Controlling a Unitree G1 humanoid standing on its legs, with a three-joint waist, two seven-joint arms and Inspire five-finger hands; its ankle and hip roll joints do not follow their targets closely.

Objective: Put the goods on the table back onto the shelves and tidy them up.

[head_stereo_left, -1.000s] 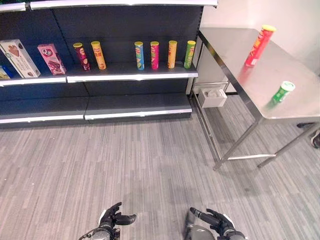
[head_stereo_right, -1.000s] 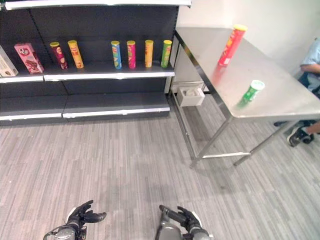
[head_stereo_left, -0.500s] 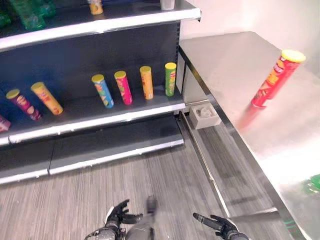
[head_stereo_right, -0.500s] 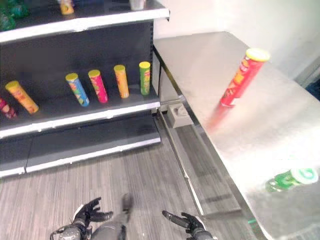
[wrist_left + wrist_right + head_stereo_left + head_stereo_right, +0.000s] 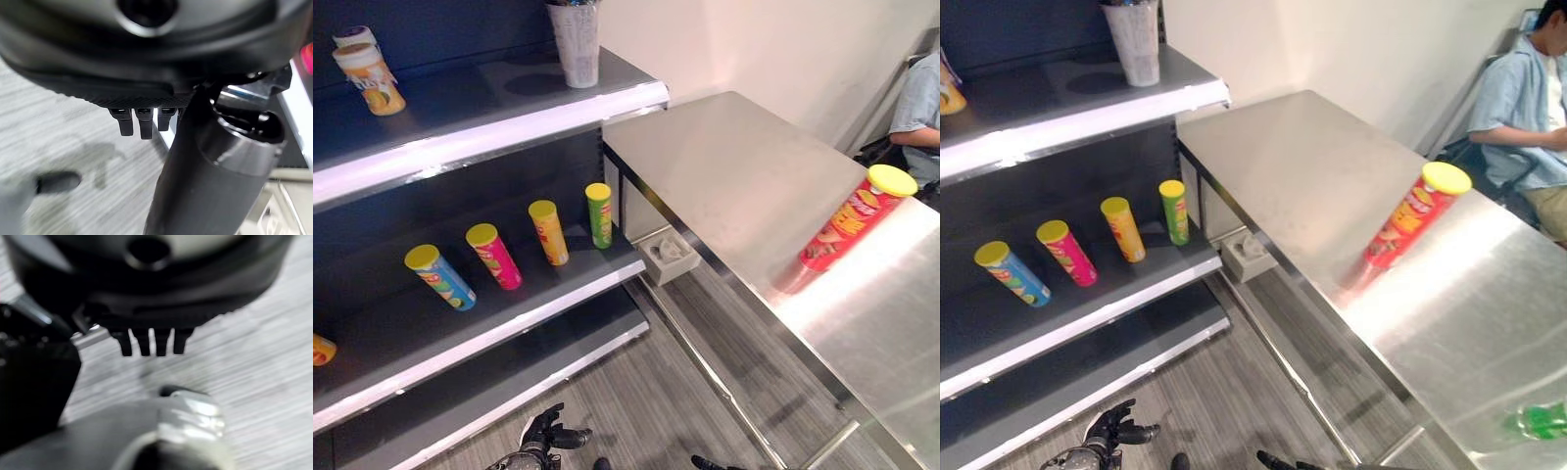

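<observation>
The red can (image 5: 847, 226) stands upright on the tabletop (image 5: 734, 186), right of the shelf (image 5: 489, 304). Both my hands hang low and empty: left hand (image 5: 543, 436) with fingers relaxed apart, right hand (image 5: 1278, 460) I cannot tell. The can looks light, stiff and slick, so I'd grip mid-body.

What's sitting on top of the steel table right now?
On the steel table a red can with a yellow lid stands upright. Nearer the front edge stands a green can, partly cut off by the frame. The tabletop beyond the picture's edge cannot be seen.
</observation>
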